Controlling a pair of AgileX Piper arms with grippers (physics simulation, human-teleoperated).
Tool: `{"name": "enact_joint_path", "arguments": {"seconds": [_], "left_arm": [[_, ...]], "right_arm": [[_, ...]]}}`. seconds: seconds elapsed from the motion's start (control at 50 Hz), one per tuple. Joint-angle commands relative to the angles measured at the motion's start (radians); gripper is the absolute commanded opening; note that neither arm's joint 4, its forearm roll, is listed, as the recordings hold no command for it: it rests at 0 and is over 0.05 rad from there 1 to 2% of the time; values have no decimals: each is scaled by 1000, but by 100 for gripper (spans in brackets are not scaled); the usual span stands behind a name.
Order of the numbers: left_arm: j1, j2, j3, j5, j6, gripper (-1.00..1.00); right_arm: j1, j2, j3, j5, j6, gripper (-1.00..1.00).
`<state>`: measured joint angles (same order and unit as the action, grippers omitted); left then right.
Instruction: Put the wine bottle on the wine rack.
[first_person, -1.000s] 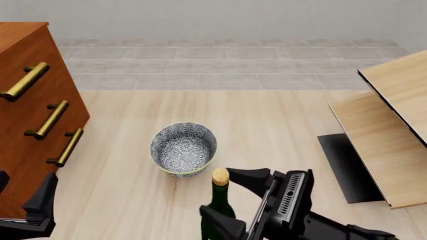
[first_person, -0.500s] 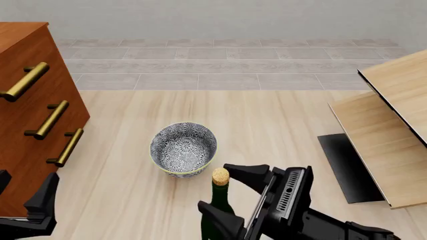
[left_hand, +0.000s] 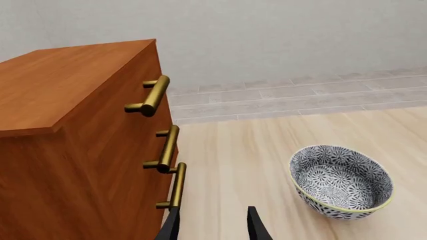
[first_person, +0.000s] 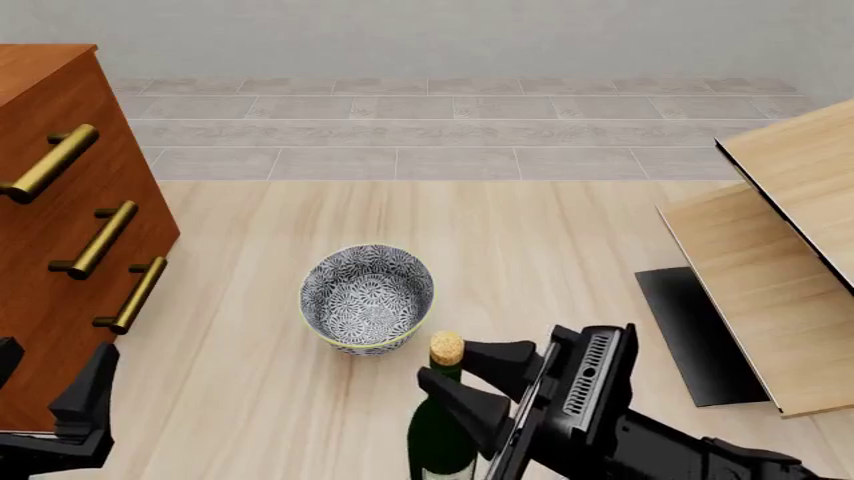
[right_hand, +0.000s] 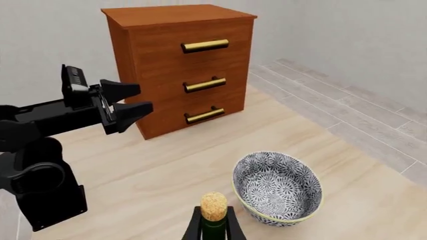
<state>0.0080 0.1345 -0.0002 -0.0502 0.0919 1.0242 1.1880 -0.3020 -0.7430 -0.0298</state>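
Wine bottle (first_person: 442, 440) upright, neck between right pincer (first_person: 470, 379) fingers

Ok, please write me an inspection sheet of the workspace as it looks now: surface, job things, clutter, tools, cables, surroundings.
Surface: light wood table, flat, no spills seen.
Job things: wine bottle upright at the near edge, cork on; wine rack at the far right, no bottle seen on it.
Clutter: patterned bowl just behind the bottle, apart from it; drawer cabinet at the left, drawers closed.
Tools: right tool closed around the bottle neck, below the cork; left tool open, holding nothing, near the cabinet.
Cables: nothing seen.
Surroundings: grey tiled floor and plain wall beyond the table.
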Motion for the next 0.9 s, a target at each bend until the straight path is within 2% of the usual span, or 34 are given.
{"name": "enact_joint_path", "arguments": {"seconds": [0.02,0.42,0.54,0.58,0.62,0.7,0.74,0.78,0.82,0.9], "left_arm": [[2,10,0,-9,0,100],[-1,18,0,-14,-7,100],[-1,-1,0,5,-11,100],[-2,-4,0,9,-13,100],[0,-4,0,7,-14,100],[-3,-5,0,10,-15,100],[-3,-8,0,12,-17,100],[-3,-12,0,16,-18,100],[-2,-16,0,19,-18,100],[1,-27,0,36,-17,100]], "right_arm": [[3,-27,-15,26,8,-100],[-50,-170,-51,171,-31,-100],[-70,-210,-62,211,-22,-100],[-59,-247,-58,217,2,-100],[-102,-263,-64,235,-8,-100],[-110,-281,-75,259,-5,-100],[-117,-297,-77,271,24,-100],[-128,-300,-80,278,6,-100],[-134,-310,-87,292,27,-100],[-139,-313,-93,304,22,-100]]}}
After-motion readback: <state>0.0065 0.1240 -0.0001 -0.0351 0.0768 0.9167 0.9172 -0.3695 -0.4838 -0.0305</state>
